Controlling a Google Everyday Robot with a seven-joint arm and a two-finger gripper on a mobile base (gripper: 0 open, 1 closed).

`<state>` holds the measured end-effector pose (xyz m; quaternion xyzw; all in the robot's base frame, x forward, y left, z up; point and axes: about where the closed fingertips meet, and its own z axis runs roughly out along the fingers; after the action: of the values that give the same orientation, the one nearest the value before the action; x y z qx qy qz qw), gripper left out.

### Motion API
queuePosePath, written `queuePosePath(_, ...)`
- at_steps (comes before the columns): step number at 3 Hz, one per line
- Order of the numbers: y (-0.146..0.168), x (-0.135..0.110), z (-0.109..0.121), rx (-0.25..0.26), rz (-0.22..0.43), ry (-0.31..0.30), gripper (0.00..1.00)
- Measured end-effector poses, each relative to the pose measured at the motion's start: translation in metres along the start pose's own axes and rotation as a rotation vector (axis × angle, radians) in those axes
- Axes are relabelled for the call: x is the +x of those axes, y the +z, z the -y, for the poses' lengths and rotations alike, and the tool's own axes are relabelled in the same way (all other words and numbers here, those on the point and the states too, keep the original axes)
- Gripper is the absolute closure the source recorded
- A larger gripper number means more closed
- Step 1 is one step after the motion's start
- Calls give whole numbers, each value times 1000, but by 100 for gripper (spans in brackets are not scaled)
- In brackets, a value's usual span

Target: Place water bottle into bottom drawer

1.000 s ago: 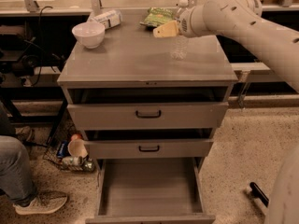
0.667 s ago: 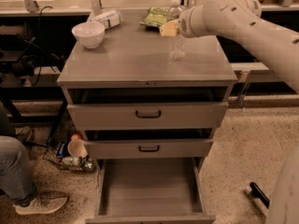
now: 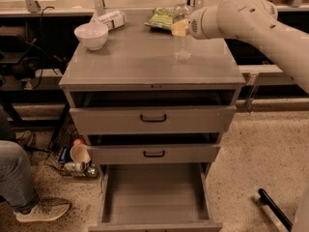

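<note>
The water bottle (image 3: 183,42) is clear with a white cap and stands upright at the back right of the grey cabinet top (image 3: 140,62). My gripper (image 3: 181,28) reaches in from the right on a white arm and is shut around the bottle's upper body, with a yellowish finger pad (image 3: 179,29) against its front. The bottle's base still looks to rest on the top. The bottom drawer (image 3: 154,192) is pulled out wide below, its flat grey floor bare.
A white bowl (image 3: 91,35), a white packet (image 3: 110,19) and a green snack bag (image 3: 161,18) lie at the back of the top. The two upper drawers (image 3: 153,119) are slightly ajar. A person's leg and shoe (image 3: 29,197) and floor clutter (image 3: 77,159) are on the left; a black bar (image 3: 276,210) is lower right.
The yellowish finger pad has moved right onto the bottle, closing on it. The bottle has stayed in place on the cabinet top.
</note>
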<state>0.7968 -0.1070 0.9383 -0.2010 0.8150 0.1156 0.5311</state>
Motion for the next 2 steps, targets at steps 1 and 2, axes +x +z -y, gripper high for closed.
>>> queuePosePath(1, -28, -9, 2, -57, 48, -15, 100)
queuePosePath(2, -85, -11, -4, -138, 52, -88, 100)
